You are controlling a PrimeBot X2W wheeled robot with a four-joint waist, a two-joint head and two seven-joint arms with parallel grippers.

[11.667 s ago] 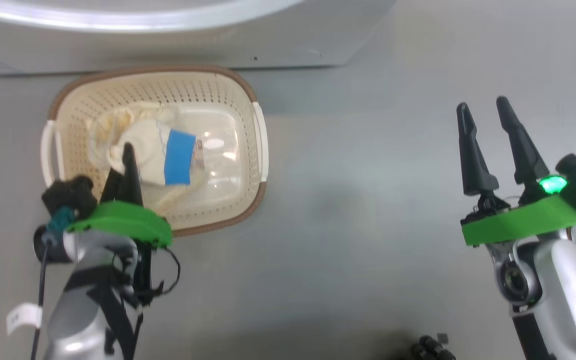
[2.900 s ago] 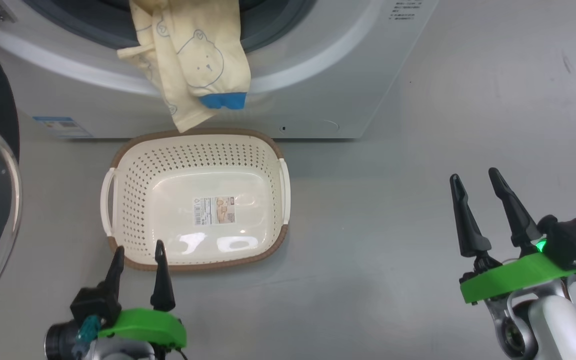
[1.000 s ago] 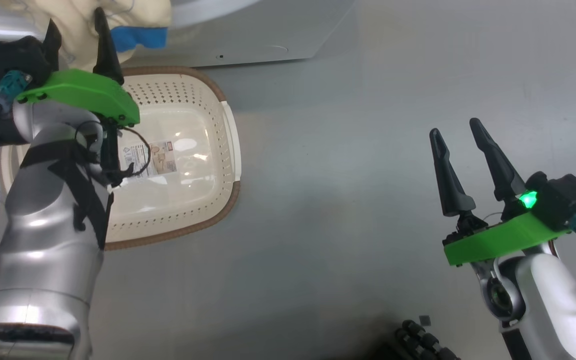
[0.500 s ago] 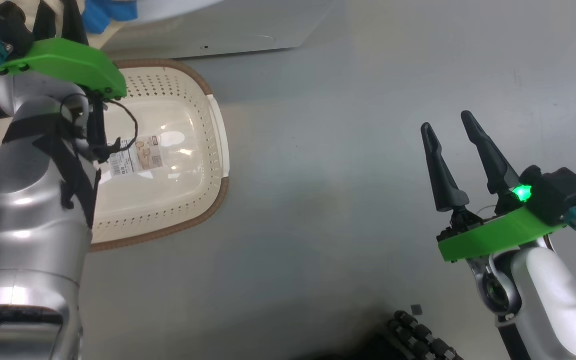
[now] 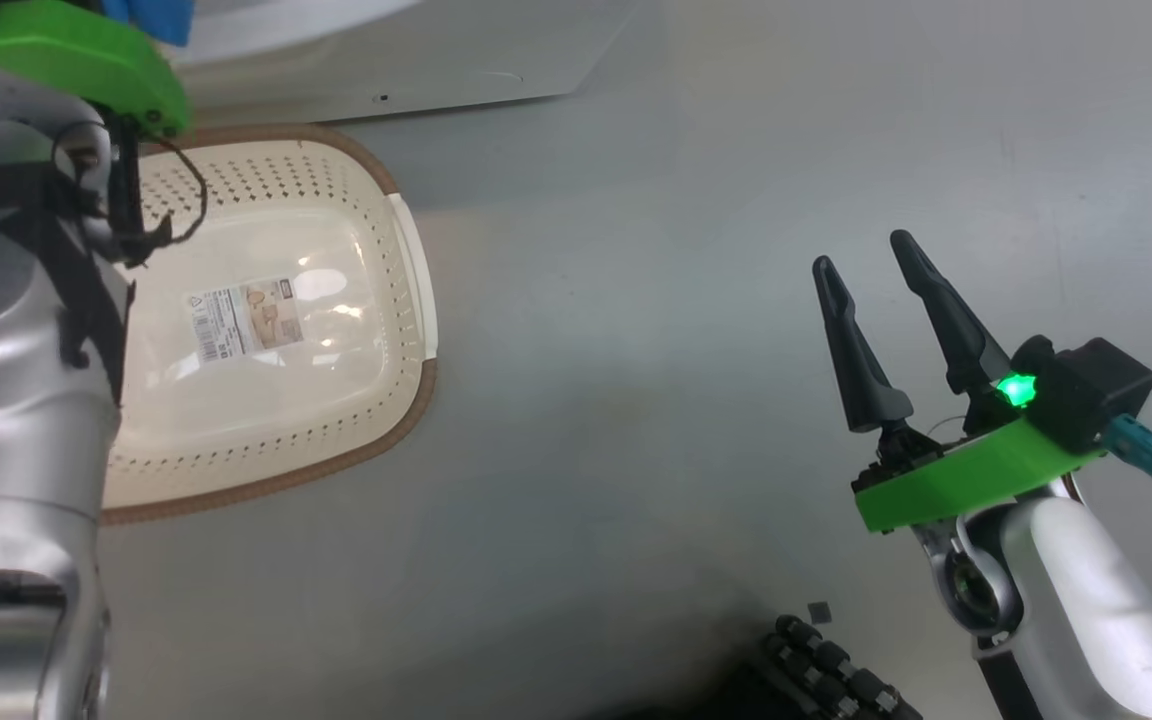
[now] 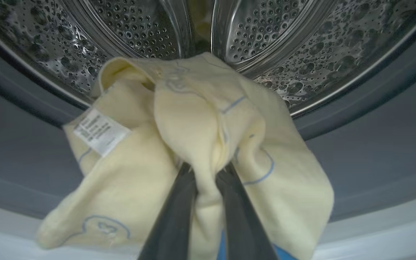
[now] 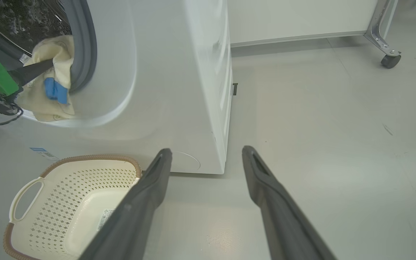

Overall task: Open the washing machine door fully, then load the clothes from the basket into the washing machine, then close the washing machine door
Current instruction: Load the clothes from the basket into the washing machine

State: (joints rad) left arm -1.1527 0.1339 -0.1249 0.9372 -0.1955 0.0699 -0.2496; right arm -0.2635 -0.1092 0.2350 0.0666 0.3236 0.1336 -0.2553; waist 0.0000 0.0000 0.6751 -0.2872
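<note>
A fold of the clothes (image 6: 193, 126) is clamped between the left jaws, which are drawn nearly together on the pale yellow fabric at the mouth of the washer (image 7: 179, 90). The clothes are draped over the grey gasket (image 6: 374, 151). Their upper part lies at the lower edge of the steel drum (image 6: 265, 36), and the rest hangs down outside over the white front. A white care tag (image 6: 99, 131) is seen on the fabric, and a blue trim patch (image 7: 54, 90) hangs just under the jaws. The basket (image 5: 376, 440) is set on the floor (image 5: 636, 350) just in front of the washer, and a sticker (image 5: 241, 320) is seen on its bare bottom. The right jaws are held apart above the floor, well to the right of the basket, and nothing is gripped between them.
</note>
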